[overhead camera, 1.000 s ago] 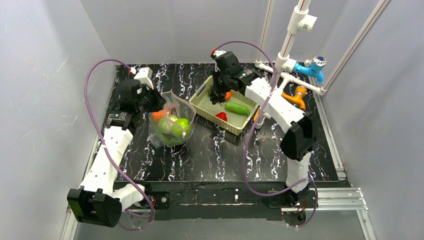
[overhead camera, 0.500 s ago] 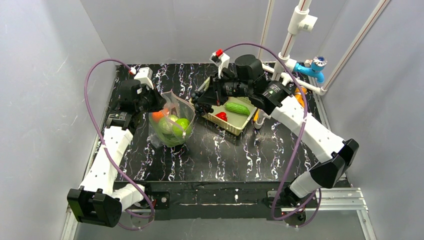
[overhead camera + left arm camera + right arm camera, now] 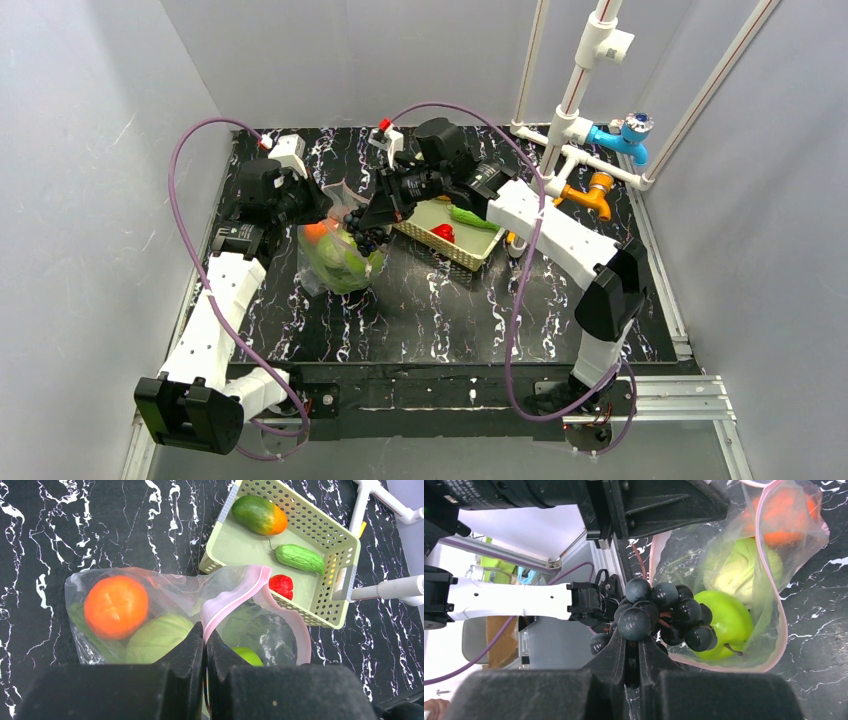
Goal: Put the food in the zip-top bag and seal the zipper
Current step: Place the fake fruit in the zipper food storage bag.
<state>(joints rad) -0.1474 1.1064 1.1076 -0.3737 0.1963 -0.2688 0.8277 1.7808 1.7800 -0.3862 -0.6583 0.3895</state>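
The clear zip-top bag [image 3: 338,262] lies left of centre, its mouth held up. My left gripper [image 3: 205,636] is shut on the pink zipper [image 3: 235,597] at the mouth edge. Inside the bag are an orange [image 3: 116,606], a pale green cabbage [image 3: 156,637], a green apple [image 3: 719,622] and green leaves. My right gripper [image 3: 631,650] is shut on the dark purple piece [image 3: 659,612], a grape bunch, hanging just at the bag's open mouth. A mango [image 3: 259,514], a cucumber [image 3: 299,558] and a small red piece [image 3: 281,585] lie in the basket.
The cream lattice basket [image 3: 452,256] stands right of the bag, close against it. White pipes [image 3: 585,90] with a blue valve [image 3: 625,135] and an orange valve [image 3: 595,190] rise at the back right. Grey walls close in on both sides.
My right arm has swung left from the basket to the bag's mouth, carrying the grape bunch. The left gripper has held the bag's rim still.
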